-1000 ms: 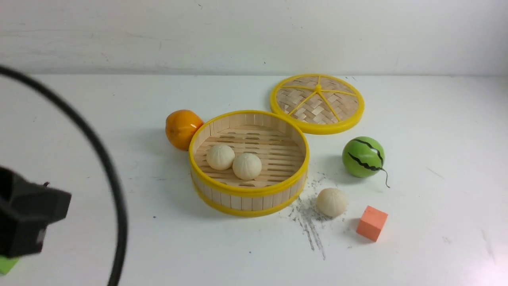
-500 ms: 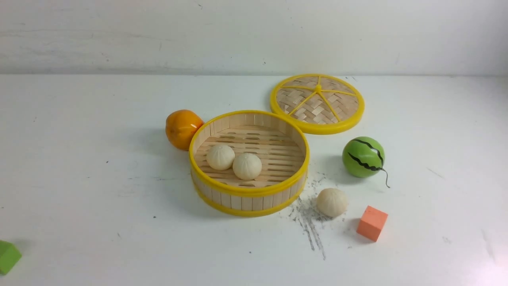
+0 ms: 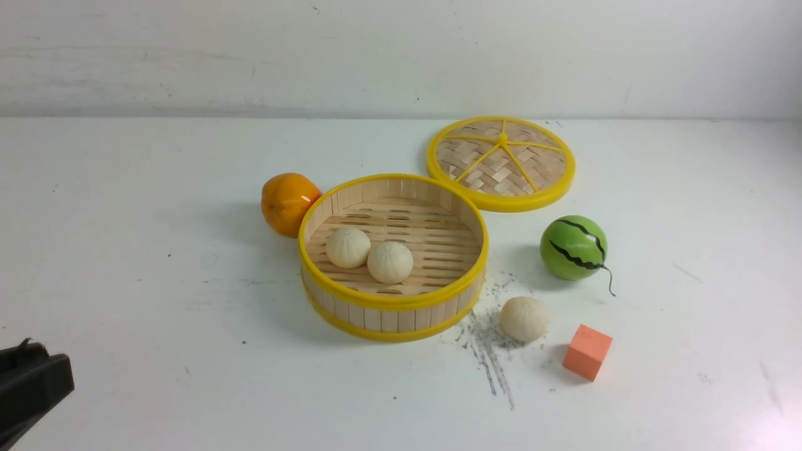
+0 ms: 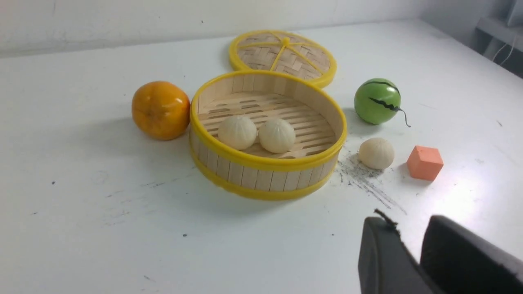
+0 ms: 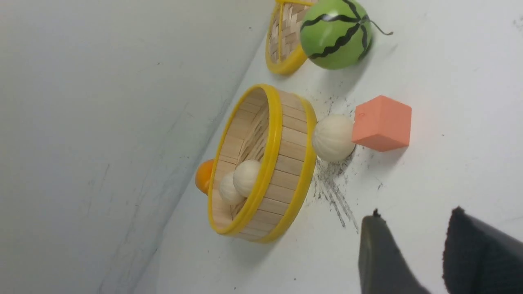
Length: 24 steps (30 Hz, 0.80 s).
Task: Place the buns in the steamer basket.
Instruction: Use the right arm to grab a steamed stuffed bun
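The steamer basket (image 3: pixel 391 300) stands mid-table with two buns (image 3: pixel 348 247) (image 3: pixel 390 262) touching each other on its slat floor. A third bun (image 3: pixel 524 319) lies on the table just right of the basket, between it and an orange-pink cube. My left gripper (image 3: pixel 34 382) shows only as a black tip at the near left corner, far from the basket. In the left wrist view my left gripper (image 4: pixel 408 222) has a narrow gap and holds nothing. In its own view my right gripper (image 5: pixel 414 216) stands open and empty, short of the loose bun (image 5: pixel 333 137).
An orange fruit (image 3: pixel 288 202) touches the basket's far left side. The woven yellow-rimmed lid (image 3: pixel 500 163) lies flat behind the basket. A green watermelon ball (image 3: pixel 573 247) and an orange-pink cube (image 3: pixel 587 351) flank the loose bun. Dark scuff marks (image 3: pixel 489 351) streak the table.
The left arm and its cable left the front view, uncovering a green cube at the near left. The gripper tip has since come back in, hiding that cube. Buns and basket unmoved.
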Each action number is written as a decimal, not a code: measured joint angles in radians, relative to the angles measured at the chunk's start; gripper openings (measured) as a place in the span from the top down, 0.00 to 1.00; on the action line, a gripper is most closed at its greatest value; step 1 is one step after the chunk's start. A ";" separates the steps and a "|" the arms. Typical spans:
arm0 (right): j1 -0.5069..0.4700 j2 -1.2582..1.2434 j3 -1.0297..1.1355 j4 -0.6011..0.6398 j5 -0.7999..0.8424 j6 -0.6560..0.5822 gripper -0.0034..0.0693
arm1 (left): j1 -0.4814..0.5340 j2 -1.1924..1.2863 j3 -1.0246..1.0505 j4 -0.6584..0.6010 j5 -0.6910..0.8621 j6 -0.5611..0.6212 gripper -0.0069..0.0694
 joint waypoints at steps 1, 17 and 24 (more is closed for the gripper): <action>0.000 0.000 0.000 0.000 0.000 -0.009 0.62 | 0.000 0.000 0.000 -0.001 0.000 0.000 0.72; 0.000 0.245 -0.359 -0.023 0.096 -0.609 0.94 | 0.000 0.000 0.001 0.043 0.239 0.003 0.71; 0.000 0.671 -0.803 -0.050 0.552 -1.040 0.98 | 0.000 0.000 0.001 0.071 0.241 0.003 0.70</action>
